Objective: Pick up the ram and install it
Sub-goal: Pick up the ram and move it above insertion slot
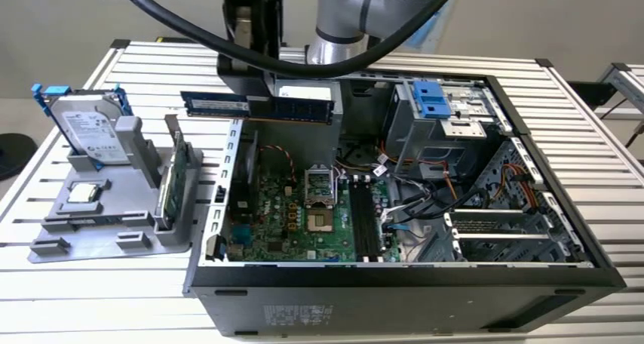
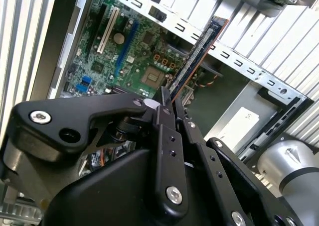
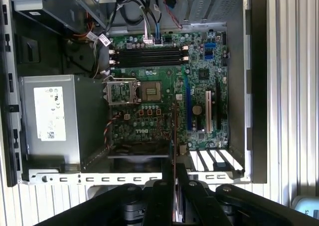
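Slatted metal surface | your jaws pinch slim blue-black ram stick, long axis across the exterior view, left to right | black memory slots lie nearer, rightward, running near-far.

The computer case is open on top, so there is room to come down from above. The fingers hold the ram up in the air over the case's edge, touching nothing else. The long black slots are easy to reach. A bunch of wires sits just beside them. The gray power box and the metal drive cage fill two corners. On the table, a hard drive and a green card stand at the exterior view's left, apart from the case.
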### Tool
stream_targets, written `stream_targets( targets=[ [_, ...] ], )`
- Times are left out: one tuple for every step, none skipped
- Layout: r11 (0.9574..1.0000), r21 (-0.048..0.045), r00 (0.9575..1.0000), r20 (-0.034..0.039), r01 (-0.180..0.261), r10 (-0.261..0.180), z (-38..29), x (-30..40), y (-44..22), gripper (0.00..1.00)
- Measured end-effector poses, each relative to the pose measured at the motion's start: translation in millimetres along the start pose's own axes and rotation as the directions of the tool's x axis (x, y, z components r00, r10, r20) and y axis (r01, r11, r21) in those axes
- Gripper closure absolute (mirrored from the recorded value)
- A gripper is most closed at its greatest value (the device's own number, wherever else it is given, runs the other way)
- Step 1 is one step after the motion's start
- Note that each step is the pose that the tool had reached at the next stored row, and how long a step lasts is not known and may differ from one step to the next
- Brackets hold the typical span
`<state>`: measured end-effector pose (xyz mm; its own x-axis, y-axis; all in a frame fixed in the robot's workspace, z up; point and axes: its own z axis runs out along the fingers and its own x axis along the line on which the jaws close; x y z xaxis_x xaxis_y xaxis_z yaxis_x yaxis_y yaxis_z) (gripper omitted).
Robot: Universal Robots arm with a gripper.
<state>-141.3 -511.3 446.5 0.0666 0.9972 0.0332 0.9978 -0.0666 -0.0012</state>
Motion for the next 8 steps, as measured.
stream_targets(
  targets=[
    [1.0000,0.0001,1.0000,0.0001,0.000,0.000,0.0,0.1,0.9,1.00],
    [1.0000,0.0001,1.0000,0.0001,0.000,0.000,-0.1,0.1,1.8,1.00],
    [1.0000,0.0001,1.0000,0.0001,0.000,0.000,-0.1,0.2,2.7,1.00],
    [1.0000,0.0000,1.0000,0.0000,0.000,0.000,0.0,0.2,3.5,1.00],
    [1.0000,0.0000,1.0000,0.0001,0.000,0.000,0.0,0.3,4.2,1.00],
    [1.0000,0.0001,1.0000,0.0001,0.000,0.000,0.0,0.3,4.9,1.00],
    [1.0000,0.0001,1.0000,0.0001,0.000,0.000,0.0,0.4,5.5,1.00],
    [1.0000,0.0000,1.0000,0.0000,0.000,0.000,0.0,0.4,6.0,1.00]
  ],
)
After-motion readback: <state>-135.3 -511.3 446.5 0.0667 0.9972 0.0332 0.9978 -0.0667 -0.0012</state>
